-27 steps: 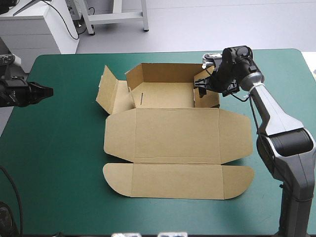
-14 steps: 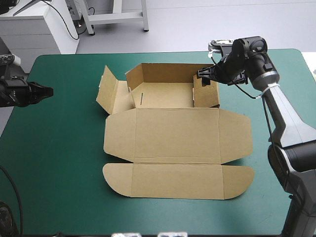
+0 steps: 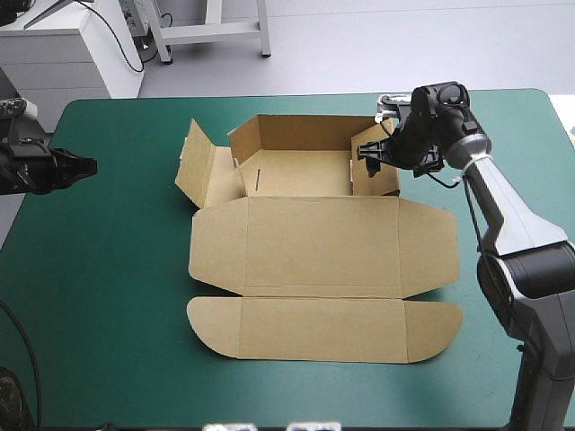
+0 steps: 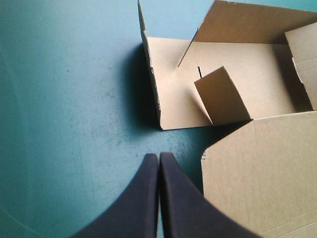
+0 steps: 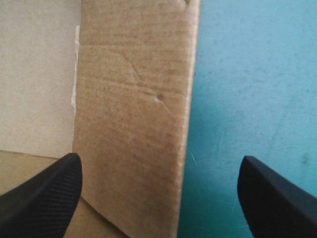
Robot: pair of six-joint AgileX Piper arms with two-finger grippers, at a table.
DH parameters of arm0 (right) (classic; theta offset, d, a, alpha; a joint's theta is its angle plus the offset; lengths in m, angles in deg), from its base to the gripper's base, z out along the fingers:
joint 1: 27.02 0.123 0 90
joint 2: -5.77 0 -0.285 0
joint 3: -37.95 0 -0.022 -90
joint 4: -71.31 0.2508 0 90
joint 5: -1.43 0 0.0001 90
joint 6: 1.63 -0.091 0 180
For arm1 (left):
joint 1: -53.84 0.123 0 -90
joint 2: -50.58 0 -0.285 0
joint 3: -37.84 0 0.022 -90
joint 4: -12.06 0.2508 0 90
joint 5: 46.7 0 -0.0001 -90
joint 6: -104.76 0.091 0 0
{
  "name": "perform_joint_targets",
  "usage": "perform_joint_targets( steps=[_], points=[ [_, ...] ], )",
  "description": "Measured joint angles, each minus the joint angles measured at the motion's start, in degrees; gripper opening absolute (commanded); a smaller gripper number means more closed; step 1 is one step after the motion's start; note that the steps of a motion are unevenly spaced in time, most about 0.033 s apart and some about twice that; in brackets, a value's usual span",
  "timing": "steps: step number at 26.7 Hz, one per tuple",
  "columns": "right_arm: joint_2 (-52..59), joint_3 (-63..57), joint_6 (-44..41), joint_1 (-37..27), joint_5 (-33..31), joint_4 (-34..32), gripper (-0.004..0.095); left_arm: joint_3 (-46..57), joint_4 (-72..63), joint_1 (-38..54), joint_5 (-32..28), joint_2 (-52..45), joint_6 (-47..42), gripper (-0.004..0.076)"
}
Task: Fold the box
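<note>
The brown box (image 3: pixel 314 242) lies mid-table. Its tray at the back has the rear and right walls raised, and the lid and front flap lie flat toward the near edge. The left side panel (image 3: pixel 193 162) leans outward. My right gripper (image 3: pixel 370 154) is open over the tray's right wall (image 5: pixel 133 99), one finger on each side of it in the right wrist view (image 5: pixel 158 198). My left gripper (image 3: pixel 83 166) is shut near the table's left edge, well away from the box. In its own view the shut fingers (image 4: pixel 159 157) point at the box's left panel (image 4: pixel 153 89).
Teal-green cover (image 3: pixel 117 269) stretches between my left gripper and the box. The table's far edge (image 3: pixel 296 97) runs just behind the tray. The front flap (image 3: pixel 323 328) ends short of the near edge.
My right gripper lifted a little above the tray's right wall, then came back down over it. The left arm and the box have stayed put.
</note>
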Motion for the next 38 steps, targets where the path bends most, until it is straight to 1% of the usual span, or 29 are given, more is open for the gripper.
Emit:
perform_joint_targets(
  steps=[2, 4, 6, 7, 8, 9, 10, 11, 21, 27, 31, 34, 38],
  points=[
    [-1.6, 0.0, 0.0, 0.0, 0.2, 0.0, 0.0736, 0.0, 0.0, 0.0, 0.0, 0.0, -0.5, -0.0008],
    [-2.9, 0.0, 0.0, 0.0, 0.4, -0.3, 0.0679, 0.0, 0.0, 0.0, 0.0, 0.0, -1.6, -0.0008],
    [-3.8, 0.0, 0.0, 0.0, 0.5, -0.3, 0.0498, 0.0, 0.0, 0.0, 0.0, 0.0, -2.1, -0.0008],
    [-3.8, 0.0, 0.0, 0.0, 0.5, -0.3, 0.0434, 0.0, 0.0, 0.0, -0.1, 0.0, -2.2, -0.0008],
    [-3.8, 0.0, 0.0, 0.0, 0.5, -0.3, 0.0341, 0.0, 0.0, 0.0, -0.2, 0.0, -2.3, -0.0008],
    [-3.8, 0.0, 0.0, 0.0, 0.5, -0.3, 0.0234, 0.0, 0.0, 0.0, -0.4, 0.0, -2.5, -0.0008],
    [-3.9, 0.0, 0.2, 0.0, 0.5, -0.2, 0.0072, 0.0, 0.0, 0.0, -0.6, 0.0, -2.7, -0.0008],
    [-4.1, 0.0, 0.9, 0.0, 0.5, 0.0, -0.0009, 0.0, 0.0, 0.0, -0.8, 0.0, -2.7, -0.0008],
    [-4.7, 0.0, 4.1, -0.2, 0.9, -0.1, -0.0004, 0.0, 0.0, 0.0, -1.0, 0.1, -3.1, -0.0008],
    [-4.0, 0.3, 7.6, -0.2, 0.9, 0.0, -0.0004, 0.0, 0.0, 0.0, -1.0, 2.3, -3.1, -0.0008],
    [-0.2, 0.4, 10.6, -0.1, 0.2, -1.7, -0.0005, 0.0, 0.0, 0.0, -1.6, 4.5, -3.1, -0.0008],
    [4.2, 1.0, 13.0, -0.6, -0.1, -2.6, -0.0005, 0.0, 0.0, 0.0, -3.9, 6.4, -3.1, -0.0008],
    [10.8, 1.4, 15.9, -1.8, -0.1, -2.2, -0.002, 0.0, -0.4, 0.0, -6.0, 9.0, -3.1, -0.0008]
  ],
)
